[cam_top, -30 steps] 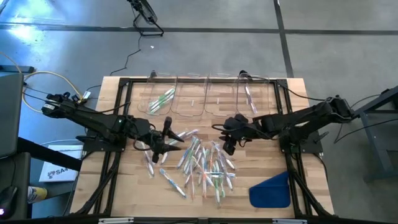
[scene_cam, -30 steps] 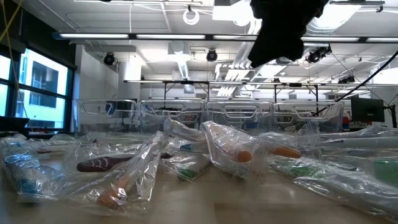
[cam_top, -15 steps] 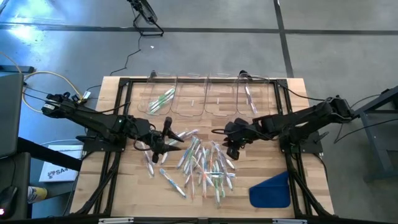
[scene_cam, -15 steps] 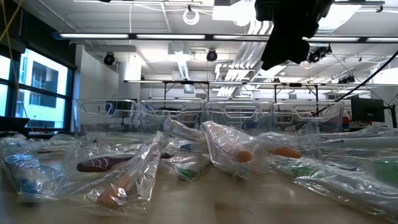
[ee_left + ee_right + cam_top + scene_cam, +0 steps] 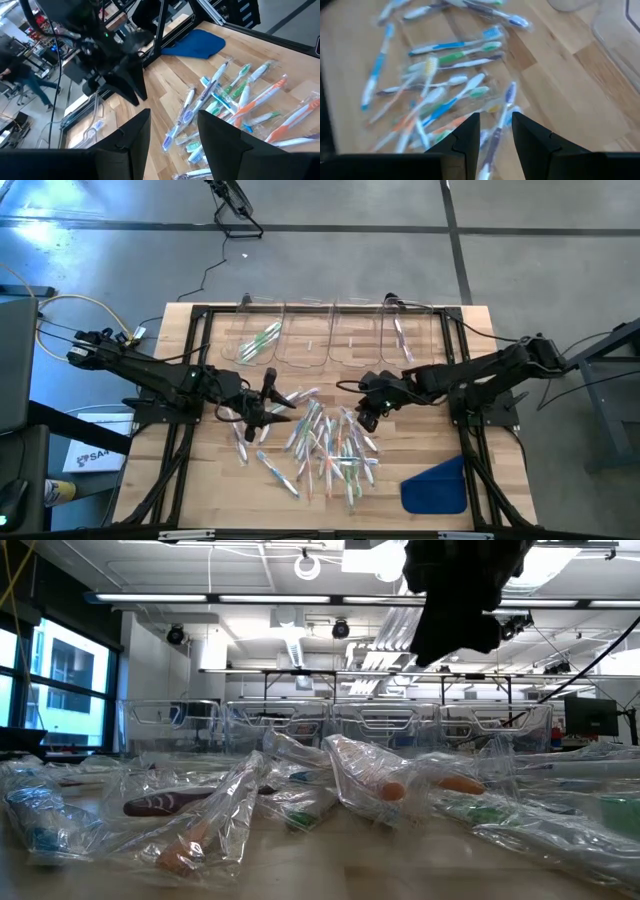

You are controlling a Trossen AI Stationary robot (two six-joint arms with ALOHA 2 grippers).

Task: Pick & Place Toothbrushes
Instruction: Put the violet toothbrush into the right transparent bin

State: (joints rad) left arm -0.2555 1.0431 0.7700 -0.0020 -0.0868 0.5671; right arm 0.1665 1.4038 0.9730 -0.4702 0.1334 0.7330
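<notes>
High view: toothbrushes (image 5: 325,442) lie in a loose heap mid-table, just in front of the row of clear bins (image 5: 335,335); a few are already in the leftmost and rightmost bins. Right gripper (image 5: 368,420) hangs over the heap's bin-side edge, fingers (image 5: 532,135) parted, nothing between them; one purple-tipped brush (image 5: 501,117) lines up with the gap. Left gripper (image 5: 255,412) waits at the heap's left fringe, also parted and empty.

Risks, my read:
- Brushes overlap and cross. Closing here could catch two at once, or nip only the wrapper and let the brush slide out on the lift.
- Clear wrappers look slick and crinkled, so a pinch near one end may let the brush swing or drop short of the bins.
- Descending into the heap could shove neighbours sideways, toward the blue cloth (image 5: 436,486) at the heap's front-right.
- Both arms work the same heap, so collision is possible if left moves in too.
</notes>
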